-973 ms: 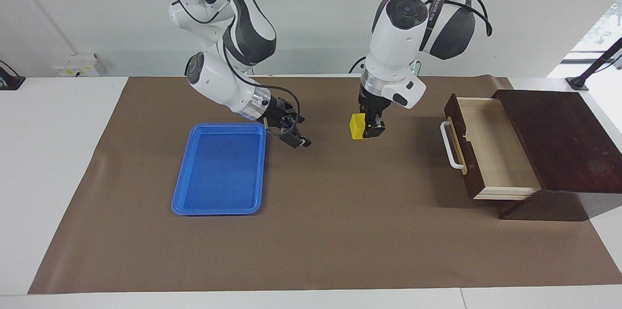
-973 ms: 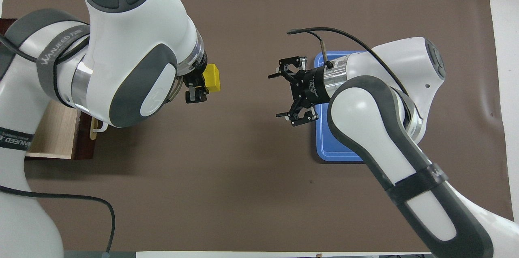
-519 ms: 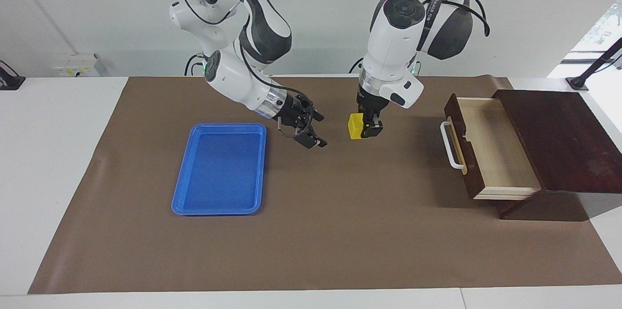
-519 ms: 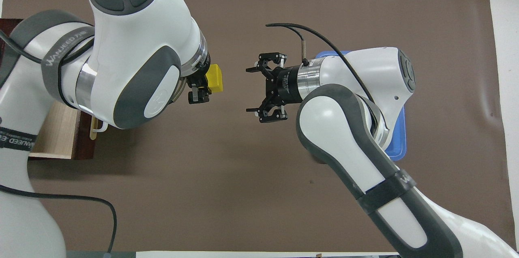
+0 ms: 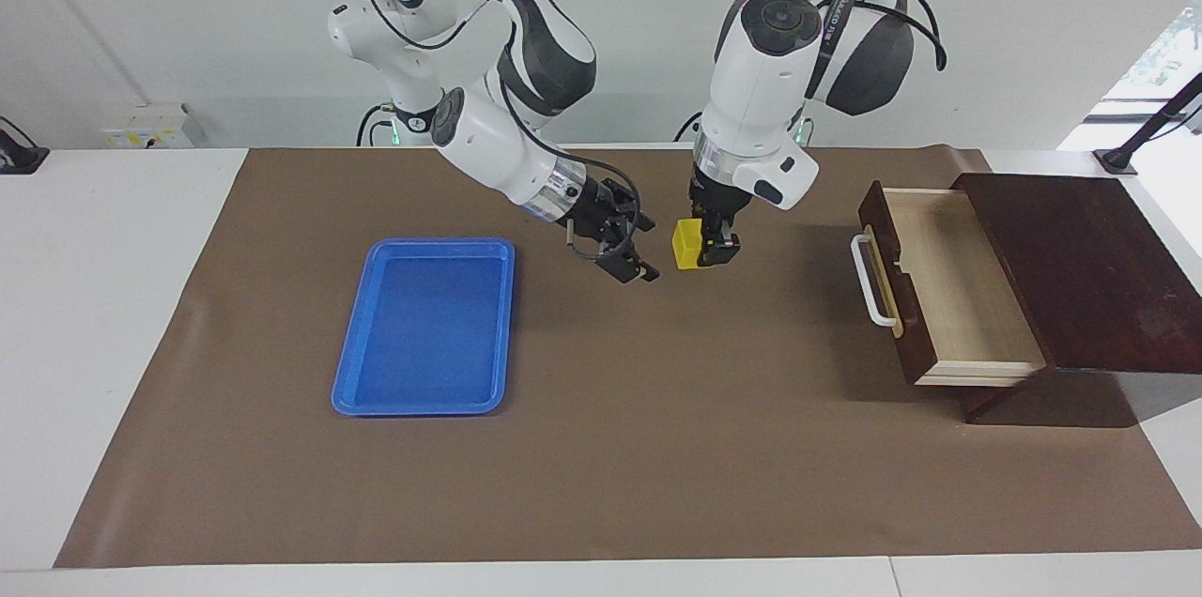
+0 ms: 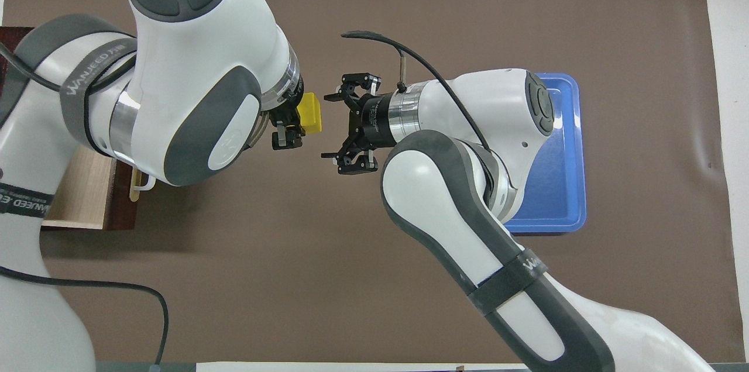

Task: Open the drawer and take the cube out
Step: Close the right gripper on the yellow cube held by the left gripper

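Note:
The small yellow cube point(image 5: 686, 245) point(image 6: 309, 114) hangs above the brown mat, mid-table, with my left gripper point(image 5: 706, 249) point(image 6: 287, 126) shut on it and pointing down. My right gripper point(image 5: 640, 250) point(image 6: 331, 126) is open and slants down, its fingers spread just beside the cube without touching it. The dark wooden drawer point(image 5: 958, 287) point(image 6: 82, 190) stands pulled open at the left arm's end of the table. Its pale inside is bare, and its white bar handle point(image 5: 873, 283) faces the middle of the table.
A blue plastic tray point(image 5: 423, 325) point(image 6: 559, 150) lies on the brown mat point(image 5: 657, 447) toward the right arm's end, with nothing in it. The dark cabinet top point(image 5: 1080, 268) juts over the open drawer.
My right gripper has swung from beside the blue tray to close beside the cube, staying open. The left gripper has hardly moved and keeps its hold on the cube.

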Controlling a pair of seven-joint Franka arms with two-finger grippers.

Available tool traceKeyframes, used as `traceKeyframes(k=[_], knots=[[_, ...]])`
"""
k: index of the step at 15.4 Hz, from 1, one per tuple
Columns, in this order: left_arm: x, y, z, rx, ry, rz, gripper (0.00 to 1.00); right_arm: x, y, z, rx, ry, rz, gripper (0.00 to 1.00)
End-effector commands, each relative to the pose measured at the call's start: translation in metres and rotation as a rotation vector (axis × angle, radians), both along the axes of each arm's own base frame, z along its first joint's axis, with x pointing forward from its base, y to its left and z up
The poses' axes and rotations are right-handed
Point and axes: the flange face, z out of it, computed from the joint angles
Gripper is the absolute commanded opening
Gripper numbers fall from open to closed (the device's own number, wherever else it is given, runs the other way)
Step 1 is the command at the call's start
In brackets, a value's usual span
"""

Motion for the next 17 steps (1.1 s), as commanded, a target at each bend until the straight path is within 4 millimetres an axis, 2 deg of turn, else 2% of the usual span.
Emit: traceKeyframes(k=[1, 6, 8, 17], knots=[[0.002, -0.008, 0.001, -0.014, -0.002, 0.001, 0.0, 0.01, 0.002, 0.007, -0.007, 0.001, -0.014, 1.0], [0.003, -0.008, 0.002, -0.022, -0.011, 0.001, 0.0, 0.007, 0.007, 0.007, -0.012, 0.009, -0.014, 1.0], [0.003, -0.007, 0.002, -0.021, -0.01, 0.003, 0.0, 0.002, 0.015, 0.007, -0.015, 0.007, 0.002, 1.0], [0.004, -0.008, 0.003, -0.024, -0.021, 0.003, 0.0, 0.001, 0.021, 0.013, -0.025, -0.002, 0.008, 1.0]])
